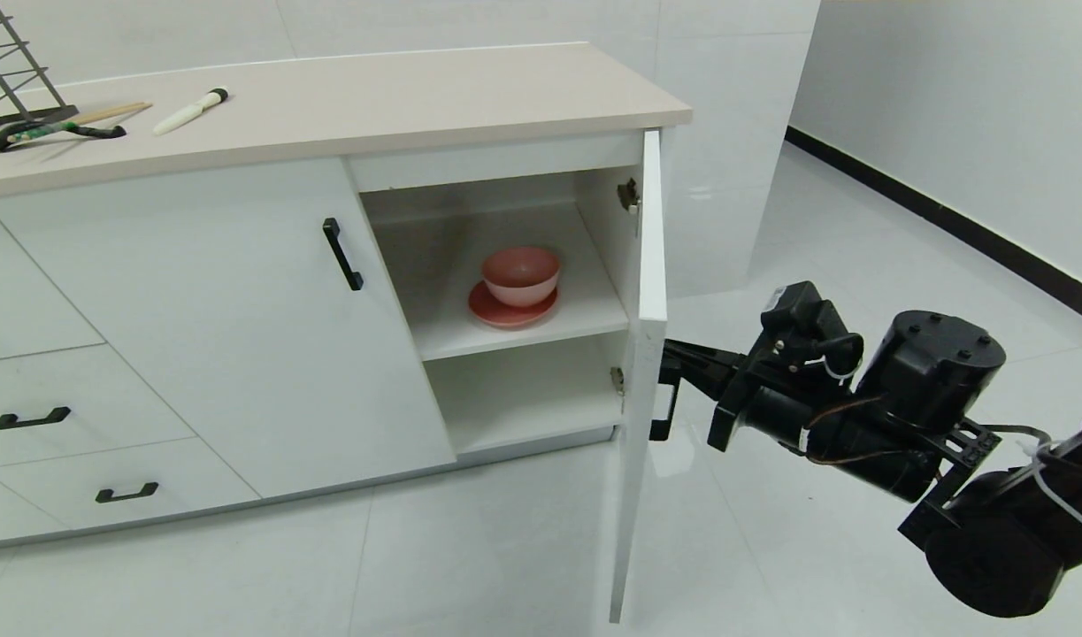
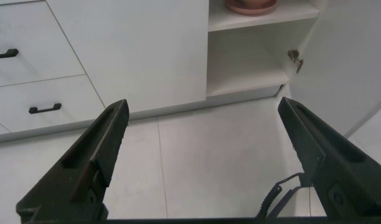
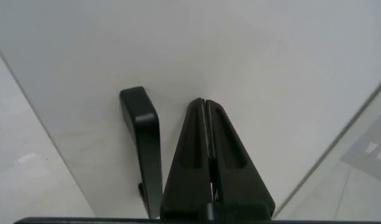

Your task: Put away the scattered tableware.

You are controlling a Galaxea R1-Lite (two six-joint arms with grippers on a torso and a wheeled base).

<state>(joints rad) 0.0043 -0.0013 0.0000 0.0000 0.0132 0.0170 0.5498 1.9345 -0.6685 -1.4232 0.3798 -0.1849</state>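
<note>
Beside the door handle [image 3: 142, 121] sits the closed right tool [image 3: 204, 102], contact unclear.

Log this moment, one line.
right pincer shut beside black door handle; left pincer open; white cabinet door open; pink bowl on pink plate inside

**Right arm stretched out with pincer closed, left pincer spread wide**

In the head view the right arm [image 1: 903, 416] enters from the lower right corner. It runs leftward and slightly upward toward the middle of the frame, with its thick black joints folded near the right edge. The wrist [image 1: 788, 372] lies roughly level, with thin cables looped over it. The right pincer [image 1: 673, 361] points left, just right of frame centre. Its own wrist view shows its two fingers [image 3: 190, 155] pressed flat together along their whole length. The left pincer [image 2: 202, 104] points forward and down, its fingers [image 2: 97, 155] spread wide apart.
</note>
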